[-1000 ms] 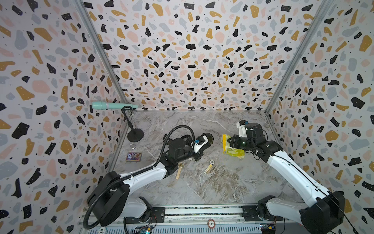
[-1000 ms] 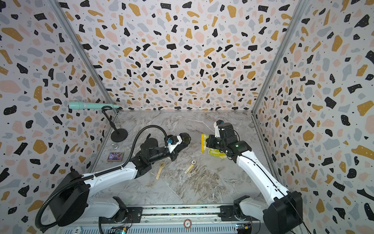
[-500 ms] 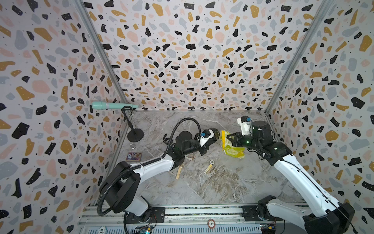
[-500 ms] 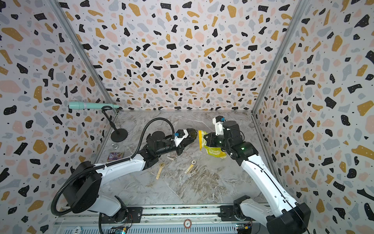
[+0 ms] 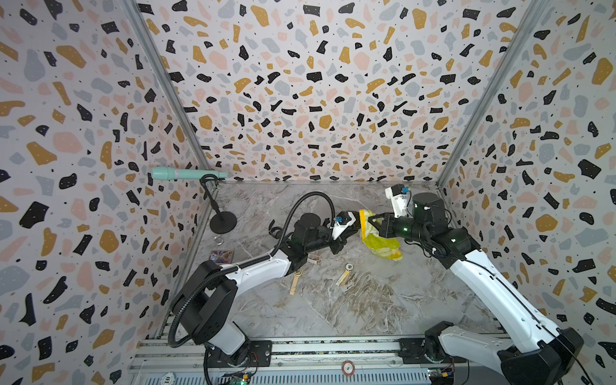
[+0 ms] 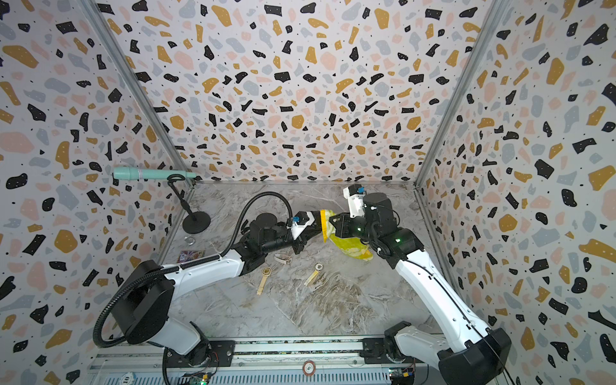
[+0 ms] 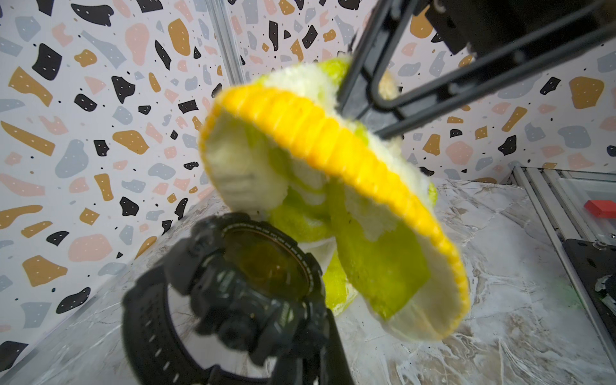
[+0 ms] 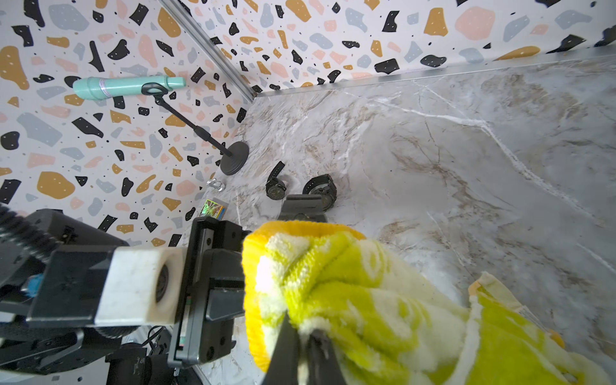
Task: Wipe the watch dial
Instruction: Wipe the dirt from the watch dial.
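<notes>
My left gripper (image 7: 308, 346) is shut on a chunky black watch (image 7: 233, 300), holding it up off the table with the round dark dial (image 7: 266, 263) facing the wrist camera. My right gripper (image 8: 305, 328) is shut on a bunched yellow-green cloth (image 8: 360, 286). In the left wrist view the cloth (image 7: 333, 186) hangs right over the watch and its lower edge meets the top rim of the case; most of the dial shows bare. In both top views the two grippers (image 5: 353, 221) (image 5: 372, 224) meet mid-table with the cloth (image 6: 350, 246) between them.
Three light-strapped watches (image 5: 295, 280) (image 5: 345, 273) (image 5: 313, 258) lie on the marble table under the left arm. Two more black watches (image 8: 276, 188) (image 8: 321, 190) lie near the black microphone stand (image 5: 222, 221), which holds a teal microphone (image 5: 180, 174). A card (image 5: 221, 256) and a ring (image 5: 218, 239) lie by the left wall.
Both arms have risen and come together. The left gripper carried the watch up and to the right; the right gripper brought the cloth left until it met the watch.
</notes>
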Robot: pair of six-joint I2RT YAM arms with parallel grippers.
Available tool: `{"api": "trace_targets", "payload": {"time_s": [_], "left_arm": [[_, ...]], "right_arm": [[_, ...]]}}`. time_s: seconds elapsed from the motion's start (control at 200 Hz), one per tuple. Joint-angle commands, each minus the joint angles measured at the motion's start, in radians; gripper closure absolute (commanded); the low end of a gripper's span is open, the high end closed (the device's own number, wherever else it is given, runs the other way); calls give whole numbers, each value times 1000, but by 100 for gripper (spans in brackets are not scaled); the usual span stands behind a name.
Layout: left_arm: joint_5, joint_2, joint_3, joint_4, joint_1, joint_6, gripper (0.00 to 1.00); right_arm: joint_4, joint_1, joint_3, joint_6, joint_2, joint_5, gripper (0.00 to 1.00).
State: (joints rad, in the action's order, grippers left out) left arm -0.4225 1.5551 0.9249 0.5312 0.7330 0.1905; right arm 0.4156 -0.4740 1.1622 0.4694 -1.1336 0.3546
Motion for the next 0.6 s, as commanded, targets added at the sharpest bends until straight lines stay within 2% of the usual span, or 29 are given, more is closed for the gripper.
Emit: {"api": "trace_targets", "payload": {"time_s": [0.0,0.385,0.591], "left_arm": [[0,4,43,35,9,22,100],[-21,-11,57,29,21,38,100],[-61,-40,42,51,22,44,100]], "right_arm": [[-44,-17,38,-3,6,8,100],[-59,-54,70,4,-90,-10,100],[-38,-47,66,18,-127,-82,100]]}}
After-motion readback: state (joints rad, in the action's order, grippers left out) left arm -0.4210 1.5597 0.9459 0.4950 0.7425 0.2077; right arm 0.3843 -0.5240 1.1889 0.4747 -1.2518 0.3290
